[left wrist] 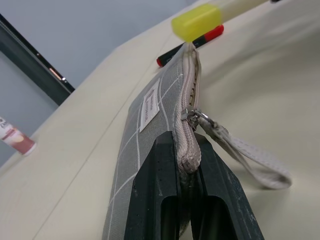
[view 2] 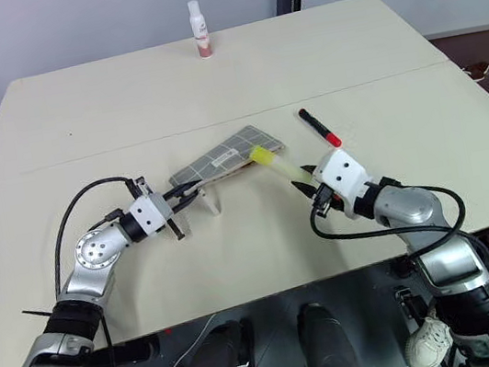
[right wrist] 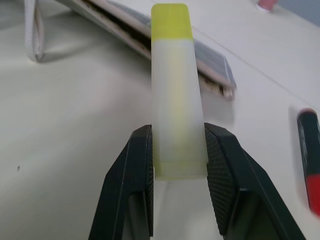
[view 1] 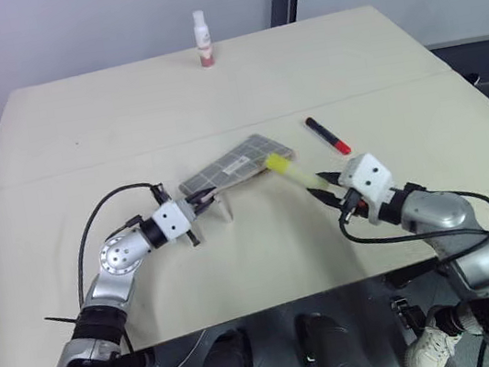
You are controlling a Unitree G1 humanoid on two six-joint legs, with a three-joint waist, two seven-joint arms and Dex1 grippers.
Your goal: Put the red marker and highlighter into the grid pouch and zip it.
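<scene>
Between fingers (right wrist: 220, 185), pale-yellow highlighter (right wrist: 176, 100)

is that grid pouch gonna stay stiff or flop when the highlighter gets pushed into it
Probably floppy: the grid pouch is thin fabric, pinched at one end by the left gripper and sagging to the table at the other. Its mouth may buckle as the highlighter in the right gripper presses in.

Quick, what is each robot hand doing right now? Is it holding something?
Left gripper: shut on the zipper edge of the grid pouch.
Right gripper: shut on the highlighter, its yellow cap pointing at the pouch.
</scene>
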